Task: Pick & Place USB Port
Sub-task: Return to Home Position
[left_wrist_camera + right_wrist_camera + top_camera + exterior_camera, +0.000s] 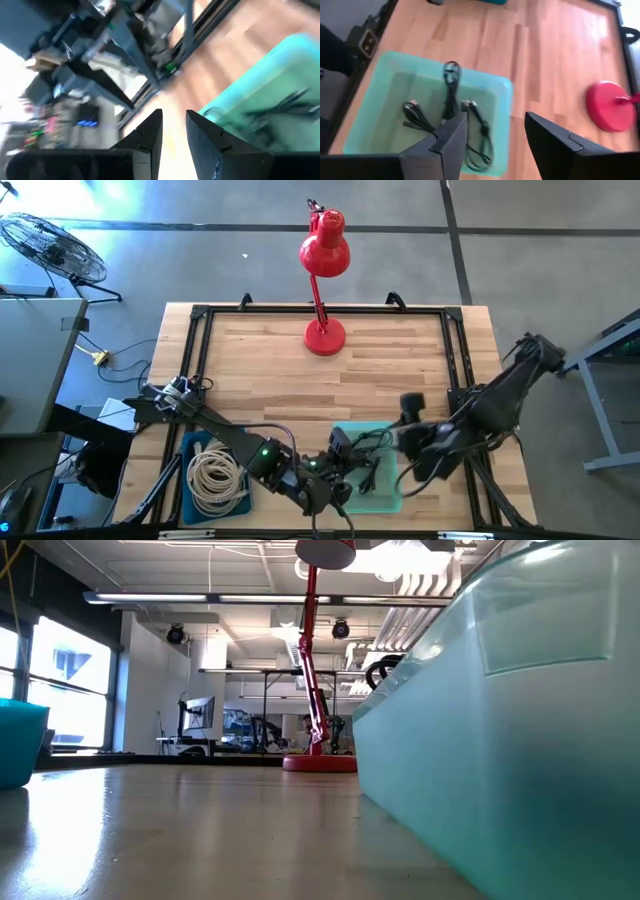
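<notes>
Black USB cables point(451, 102) lie in the green bin point(385, 62) at the table's point(400, 350) near edge; left gripper point(174, 116) beside its rim, right gripper point(495, 122) above, fingers apart; bare wood reaches the red lamp point(324, 337)

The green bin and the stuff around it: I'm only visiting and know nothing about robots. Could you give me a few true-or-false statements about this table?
1. The green bin has black cables lying in it. True.
2. The red lamp stands inside the blue bin. False: it stands on the bare wood of the table, at the far middle; the blue bin holds a pale coiled cable.
3. The right gripper is carrying a cable. False: its fingers are open with nothing between them.
4. The blue bin sits on the left arm's side of the green bin. True.
5. The left gripper holds nothing. True.
</notes>
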`<move>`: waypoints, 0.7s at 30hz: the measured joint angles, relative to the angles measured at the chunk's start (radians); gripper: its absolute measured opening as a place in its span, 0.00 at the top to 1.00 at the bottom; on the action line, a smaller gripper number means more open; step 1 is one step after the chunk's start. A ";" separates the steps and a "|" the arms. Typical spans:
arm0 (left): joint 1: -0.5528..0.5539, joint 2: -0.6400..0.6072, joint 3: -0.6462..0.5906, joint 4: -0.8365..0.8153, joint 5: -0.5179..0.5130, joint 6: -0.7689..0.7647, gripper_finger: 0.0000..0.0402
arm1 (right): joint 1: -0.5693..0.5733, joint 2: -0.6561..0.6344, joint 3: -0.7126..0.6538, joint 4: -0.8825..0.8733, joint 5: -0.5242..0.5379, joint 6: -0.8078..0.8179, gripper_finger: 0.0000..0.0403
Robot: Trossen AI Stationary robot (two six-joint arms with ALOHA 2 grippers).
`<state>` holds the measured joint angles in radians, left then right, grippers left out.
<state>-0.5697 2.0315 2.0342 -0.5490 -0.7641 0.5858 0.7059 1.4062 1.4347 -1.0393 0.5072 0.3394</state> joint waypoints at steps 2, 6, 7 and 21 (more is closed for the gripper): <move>0.000 0.000 0.000 0.001 -0.084 0.036 0.80 | 0.000 -0.053 -0.011 -0.033 0.012 0.000 0.52; 0.008 -0.008 0.013 -0.022 -0.261 0.133 0.86 | 0.000 -0.141 -0.019 -0.061 0.014 -0.021 0.58; 0.016 -0.012 0.028 -0.031 -0.273 0.149 0.89 | 0.001 -0.160 -0.019 -0.059 0.012 -0.033 0.61; 0.280 -0.218 0.141 -0.534 -0.085 0.102 1.00 | 0.003 -0.428 -0.030 -0.124 0.023 -0.164 0.99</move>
<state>-0.2899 1.8137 2.1754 -1.0827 -0.8494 0.6880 0.7086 0.9784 1.4046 -1.1637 0.5299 0.1750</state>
